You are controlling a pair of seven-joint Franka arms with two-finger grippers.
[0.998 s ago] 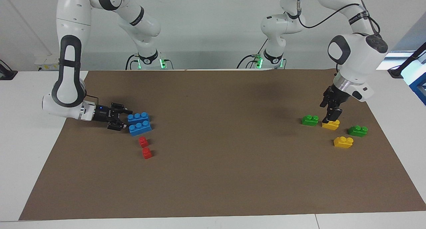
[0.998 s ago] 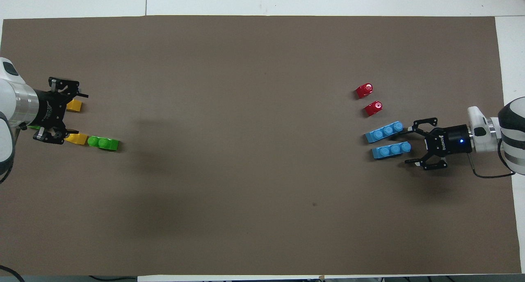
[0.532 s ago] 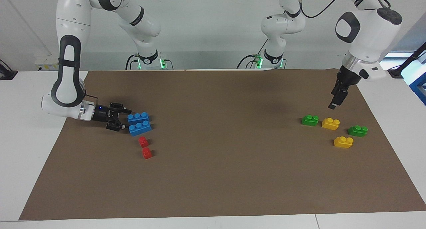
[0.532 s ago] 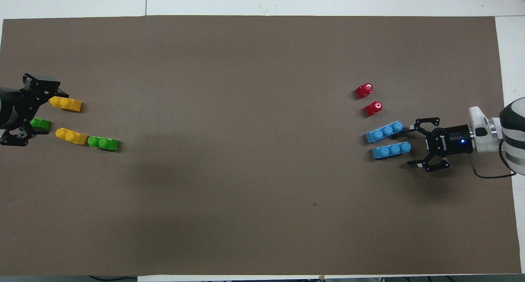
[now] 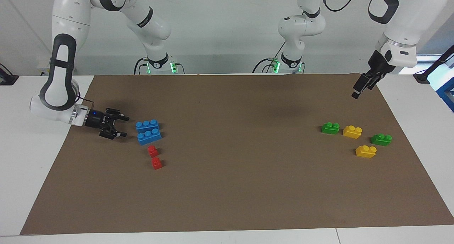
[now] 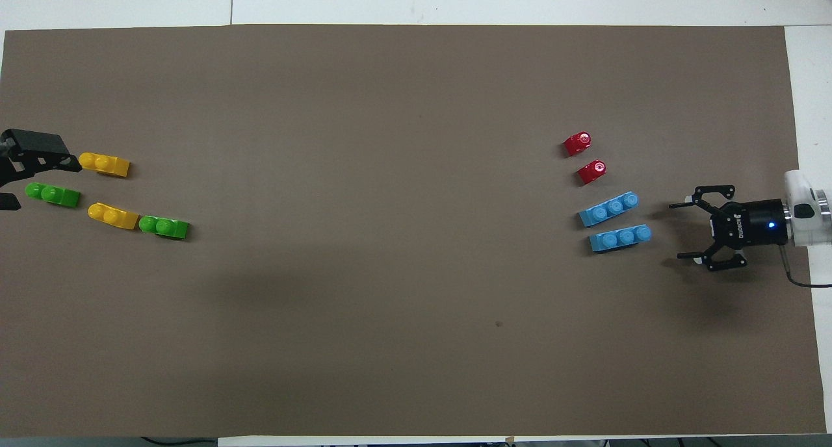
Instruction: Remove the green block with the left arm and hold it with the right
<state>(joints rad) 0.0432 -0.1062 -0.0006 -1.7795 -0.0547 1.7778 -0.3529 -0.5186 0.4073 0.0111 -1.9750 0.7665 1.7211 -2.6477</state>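
You see the black left gripper (image 5: 359,89) raised, empty and spread, over the brown mat (image 5: 227,187); the small bright green block (image 5: 330,127) lies beside a yellow brick (image 5: 352,131). The right gripper (image 5: 118,127) gapes empty near two blue bricks (image 5: 149,131).

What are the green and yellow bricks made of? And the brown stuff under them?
The green bricks and yellow bricks look like smooth, slightly shiny moulded plastic, with rounded studs. The brown sheet looks like matte paper or card: flat, dull, no shine.
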